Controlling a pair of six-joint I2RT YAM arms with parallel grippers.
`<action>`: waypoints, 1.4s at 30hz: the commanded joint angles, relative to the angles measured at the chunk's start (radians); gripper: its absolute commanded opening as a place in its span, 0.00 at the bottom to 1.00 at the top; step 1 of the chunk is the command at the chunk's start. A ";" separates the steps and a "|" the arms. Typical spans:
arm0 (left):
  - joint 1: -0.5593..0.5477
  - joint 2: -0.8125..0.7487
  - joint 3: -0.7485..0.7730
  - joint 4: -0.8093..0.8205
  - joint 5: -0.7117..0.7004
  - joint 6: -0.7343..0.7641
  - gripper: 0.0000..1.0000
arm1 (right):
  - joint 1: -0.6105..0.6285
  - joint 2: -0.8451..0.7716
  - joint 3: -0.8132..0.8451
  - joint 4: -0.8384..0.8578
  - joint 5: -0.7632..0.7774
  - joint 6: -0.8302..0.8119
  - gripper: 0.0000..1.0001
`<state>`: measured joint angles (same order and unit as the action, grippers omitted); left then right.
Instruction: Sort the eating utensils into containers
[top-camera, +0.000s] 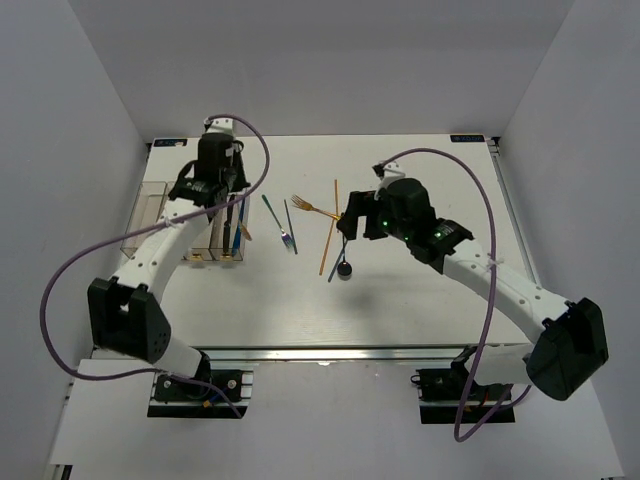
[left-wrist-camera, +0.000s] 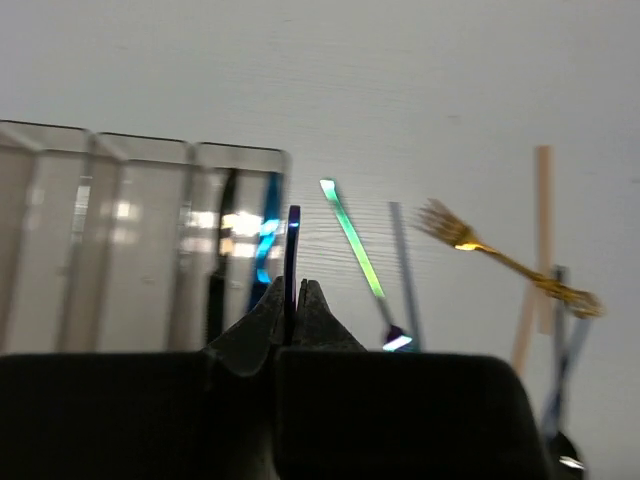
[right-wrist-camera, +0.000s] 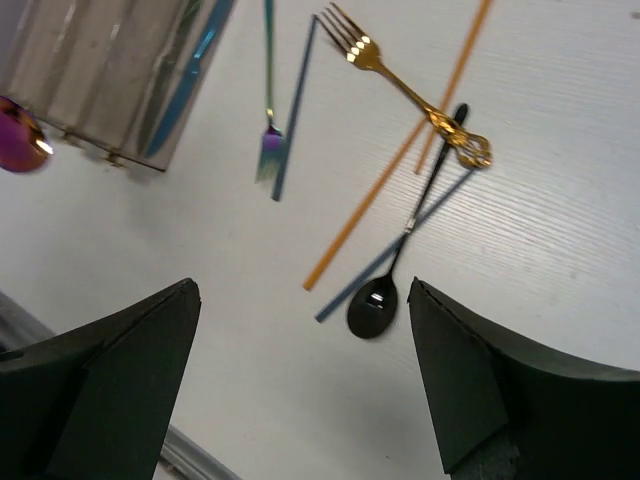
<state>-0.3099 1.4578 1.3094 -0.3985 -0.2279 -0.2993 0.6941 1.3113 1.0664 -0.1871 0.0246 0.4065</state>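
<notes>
My left gripper (left-wrist-camera: 293, 285) is shut on a thin dark blue utensil (left-wrist-camera: 293, 240) that sticks up edge-on between the fingers, by the right end of the clear containers (left-wrist-camera: 140, 200). From above, this gripper (top-camera: 225, 195) hangs over the rightmost bins (top-camera: 150, 210). A blue utensil (left-wrist-camera: 268, 235) lies in the rightmost bin. My right gripper (right-wrist-camera: 302, 285) stands wide open and empty above a black spoon (right-wrist-camera: 372, 305), a blue stick (right-wrist-camera: 400, 250) and an orange stick (right-wrist-camera: 380, 185). A gold fork (right-wrist-camera: 400, 85) lies across them.
A teal fork (top-camera: 277, 222) and a second blue stick (top-camera: 290, 225) lie between the bins and the gold fork (top-camera: 312, 208). A purple iridescent spoon bowl (right-wrist-camera: 15, 135) shows by the containers' near end. White walls surround the table.
</notes>
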 joint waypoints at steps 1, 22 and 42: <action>0.107 0.093 0.102 -0.175 -0.071 0.253 0.00 | -0.036 -0.058 -0.074 0.001 -0.015 -0.041 0.89; 0.267 0.395 0.154 0.148 -0.094 0.468 0.00 | -0.048 -0.152 -0.204 0.054 -0.160 -0.115 0.89; 0.267 0.138 0.074 0.156 -0.235 0.324 0.98 | -0.047 -0.028 -0.103 0.020 -0.100 -0.084 0.89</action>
<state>-0.0475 1.7485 1.3479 -0.2394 -0.4229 0.0994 0.6483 1.2446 0.9039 -0.1761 -0.0986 0.3111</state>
